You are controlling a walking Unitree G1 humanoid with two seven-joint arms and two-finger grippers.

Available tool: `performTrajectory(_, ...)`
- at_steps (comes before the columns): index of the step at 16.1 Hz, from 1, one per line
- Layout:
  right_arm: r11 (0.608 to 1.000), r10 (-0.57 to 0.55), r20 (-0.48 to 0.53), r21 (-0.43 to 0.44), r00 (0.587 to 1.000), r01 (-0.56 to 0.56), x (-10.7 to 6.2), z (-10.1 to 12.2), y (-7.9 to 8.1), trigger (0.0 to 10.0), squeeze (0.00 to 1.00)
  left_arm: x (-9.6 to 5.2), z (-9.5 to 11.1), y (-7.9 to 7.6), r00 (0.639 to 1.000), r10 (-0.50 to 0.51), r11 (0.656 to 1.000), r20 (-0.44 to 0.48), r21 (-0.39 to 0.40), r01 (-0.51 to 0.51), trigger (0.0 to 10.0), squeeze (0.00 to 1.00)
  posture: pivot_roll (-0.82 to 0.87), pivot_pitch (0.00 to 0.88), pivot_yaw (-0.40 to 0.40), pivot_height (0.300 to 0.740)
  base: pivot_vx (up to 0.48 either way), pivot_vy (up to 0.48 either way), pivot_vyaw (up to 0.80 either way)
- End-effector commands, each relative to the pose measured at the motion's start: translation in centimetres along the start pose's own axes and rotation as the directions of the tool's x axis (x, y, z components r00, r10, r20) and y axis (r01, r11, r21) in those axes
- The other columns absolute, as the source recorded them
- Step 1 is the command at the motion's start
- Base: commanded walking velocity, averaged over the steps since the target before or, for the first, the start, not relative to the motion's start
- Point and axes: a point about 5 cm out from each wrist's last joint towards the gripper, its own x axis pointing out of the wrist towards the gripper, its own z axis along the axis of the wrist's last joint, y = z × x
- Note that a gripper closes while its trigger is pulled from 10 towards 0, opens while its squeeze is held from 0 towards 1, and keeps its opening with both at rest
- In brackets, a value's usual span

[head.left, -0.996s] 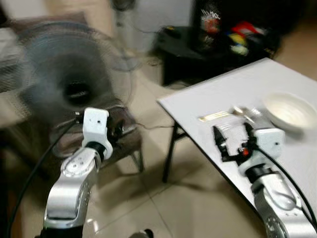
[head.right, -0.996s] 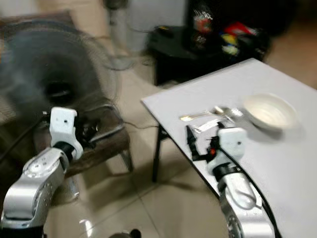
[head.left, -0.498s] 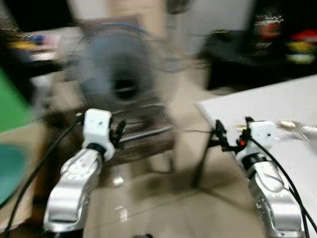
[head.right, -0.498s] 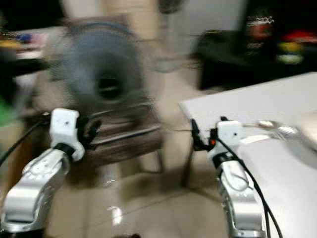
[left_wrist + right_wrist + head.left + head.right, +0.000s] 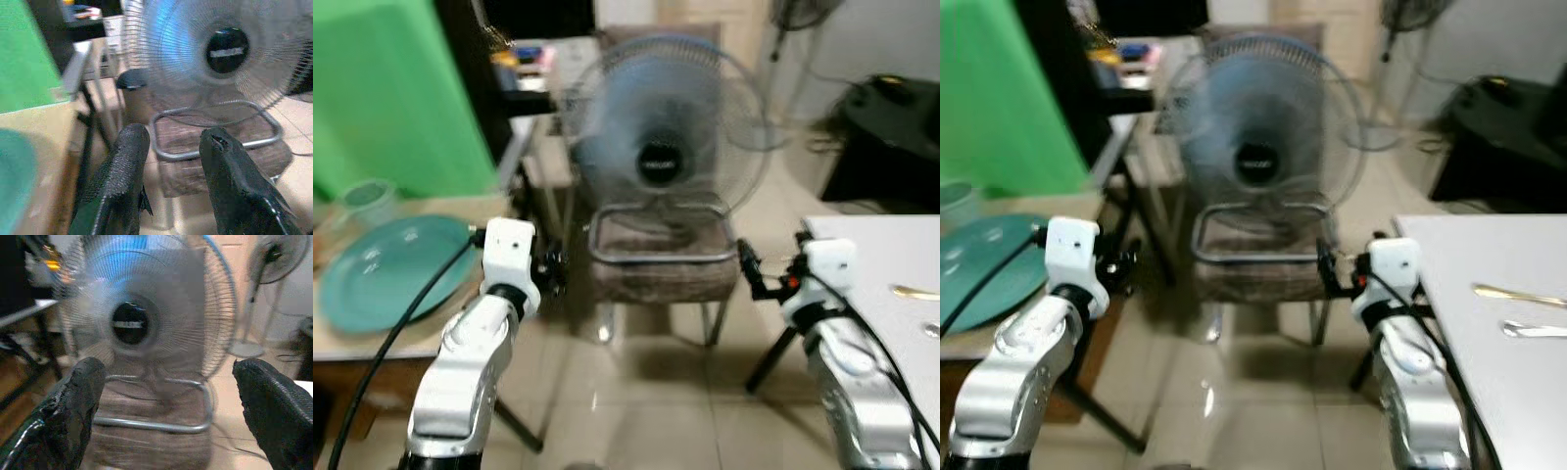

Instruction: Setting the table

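Note:
A teal plate point(image 5: 382, 279) lies on a wooden side table point(image 5: 372, 338) at the left, with a clear glass jar point(image 5: 367, 201) behind it. At the right is the corner of a white table point(image 5: 891, 250) with a gold utensil point(image 5: 913, 292) and a silver spoon point(image 5: 1533, 330) on it. My left gripper point(image 5: 551, 269) is held in the air just right of the plate, open and empty, its fingers point(image 5: 129, 156) a little apart. My right gripper point(image 5: 751, 274) hovers off the white table's corner, open wide and empty, one finger point(image 5: 83, 387) far from the other.
A standing fan point(image 5: 661, 127) faces me straight ahead, on the seat of a brown padded chair point(image 5: 661, 269) with a metal frame. A green panel point(image 5: 391, 88) stands at the back left, and a black cabinet point(image 5: 891, 127) at the back right. Tiled floor point(image 5: 646, 411) lies between the two tables.
The whole view has swung left: the white bowl and most of the white table slid out, and the teal plate and wooden table came in. Both arms have shifted a little.

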Motion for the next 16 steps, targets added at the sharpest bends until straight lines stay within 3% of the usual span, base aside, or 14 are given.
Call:
performTrajectory(1,0.999,0.032,-0.002,0.039,0.999,-0.032,-0.2,0.2,0.5,10.0,0.00,-0.1,0.4,0.4,1.000,0.011,1.000,0.014,0.015,-0.012,10.0,0.00,0.05,0.000,0.024,0.740,0.000,0.307,0.00)
performTrajectory(3,0.996,0.059,-0.022,0.072,0.998,-0.057,-1.0,-0.2,0.8,10.0,0.00,0.1,1.1,0.2,0.999,0.000,1.000,0.034,0.017,-0.001,10.0,0.00,0.05,0.000,0.030,0.740,0.000,0.373,0.00)
performTrajectory(10,0.988,0.111,-0.038,0.109,0.993,-0.106,-1.4,0.0,1.5,10.0,0.00,0.6,1.4,0.0,0.999,-0.028,0.999,0.030,0.019,0.028,10.0,0.00,0.04,0.000,0.046,0.740,0.000,0.399,0.00)
performTrajectory(11,0.988,0.111,-0.040,0.110,0.993,-0.106,-1.4,0.0,1.5,10.0,0.00,0.6,1.4,0.0,0.999,-0.034,0.999,0.025,0.004,0.033,10.0,0.59,0.04,0.000,0.047,0.740,0.000,0.398,0.00)
performTrajectory(12,0.988,0.109,-0.041,0.111,0.993,-0.104,-1.3,0.1,1.6,10.0,0.09,0.6,1.4,0.1,0.999,-0.028,0.999,0.024,-0.026,0.029,10.0,1.00,0.04,0.000,0.045,0.740,0.000,0.000,0.00)
performTrajectory(13,0.987,0.103,-0.044,0.128,0.994,-0.096,-1.2,0.1,1.5,10.0,1.00,0.7,1.5,0.3,1.000,-0.009,1.000,0.027,-0.012,0.010,10.0,1.00,0.04,0.000,0.045,0.740,0.000,0.000,0.49)
performTrajectory(16,0.986,0.141,-0.046,0.101,0.989,-0.136,-0.8,0.2,1.8,10.0,1.00,0.8,1.8,0.6,0.999,0.003,1.000,0.036,-0.015,-0.002,10.0,1.00,0.05,0.000,0.037,0.740,0.000,-0.266,0.80)
